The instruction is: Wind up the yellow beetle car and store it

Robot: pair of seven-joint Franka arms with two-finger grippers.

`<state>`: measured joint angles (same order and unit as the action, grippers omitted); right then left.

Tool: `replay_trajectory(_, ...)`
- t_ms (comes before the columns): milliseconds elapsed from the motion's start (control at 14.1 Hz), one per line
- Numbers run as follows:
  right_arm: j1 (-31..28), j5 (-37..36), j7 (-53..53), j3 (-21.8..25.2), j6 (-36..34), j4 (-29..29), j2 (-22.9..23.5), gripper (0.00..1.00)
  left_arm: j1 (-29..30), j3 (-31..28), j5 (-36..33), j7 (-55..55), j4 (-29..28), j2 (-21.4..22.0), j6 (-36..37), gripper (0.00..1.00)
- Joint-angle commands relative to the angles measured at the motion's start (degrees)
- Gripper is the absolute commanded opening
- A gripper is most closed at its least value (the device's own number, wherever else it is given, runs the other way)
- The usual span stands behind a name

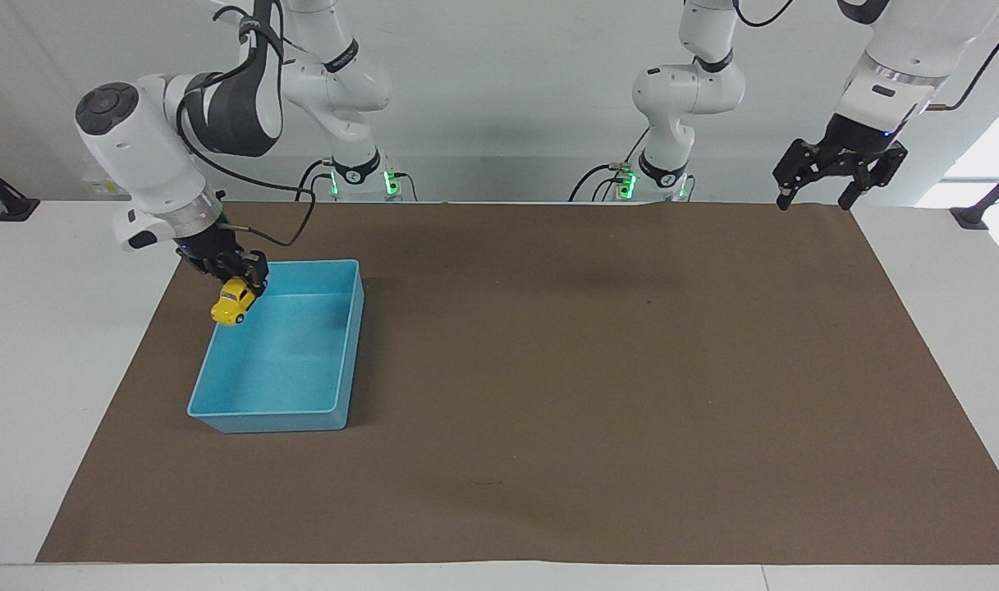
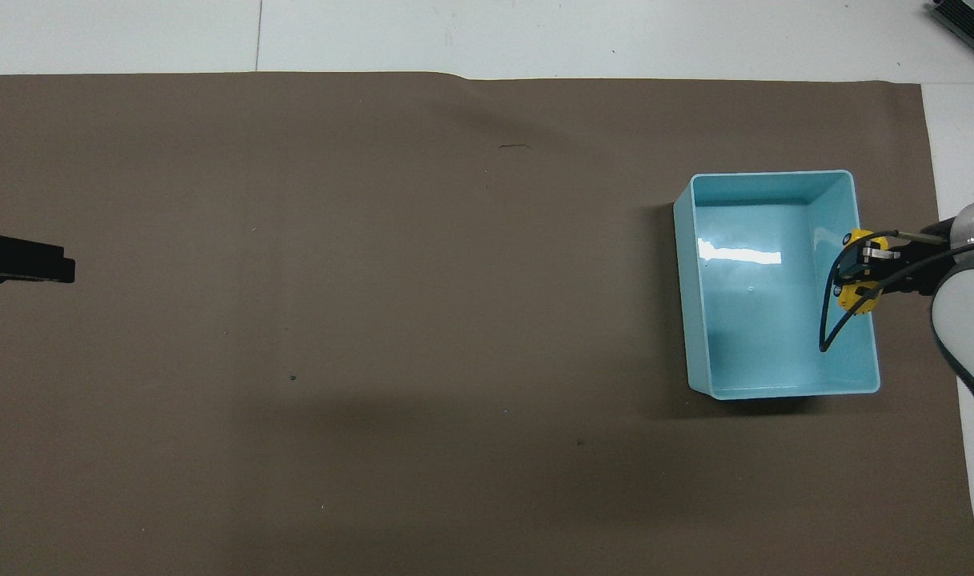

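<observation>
Bright, even light; glare streaks the blue bin (image 2: pixel 739 254) floor (soft shadows).
</observation>
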<state>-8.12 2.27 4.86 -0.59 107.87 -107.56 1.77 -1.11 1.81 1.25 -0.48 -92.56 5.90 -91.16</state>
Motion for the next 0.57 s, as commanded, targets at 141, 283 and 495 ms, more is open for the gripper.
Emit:
replay_trajectory(141, 0.5, -2.2, -2.0, -0.5, 0.7, -2.9, -2.3, 0.0, 1.2, 0.5, 0.2, 0.4, -0.3, 0.3, 0.2, 1.0)
replay_trajectory(283, 0.6, -2.3, -2.2, -0.5, 3.4, -4.9, -2.4, 0.0, 1.5, 0.5, 0.2, 0.4, -0.3, 0.3, 0.3, 1.0)
replay_trajectory(495, 2.2, -3.6, -3.0, -0.5, 5.5, -6.3, -2.2, 0.0, 1.5, 0.5, 0.2, 0.4, -0.3, 0.3, 0.3, 1.0)
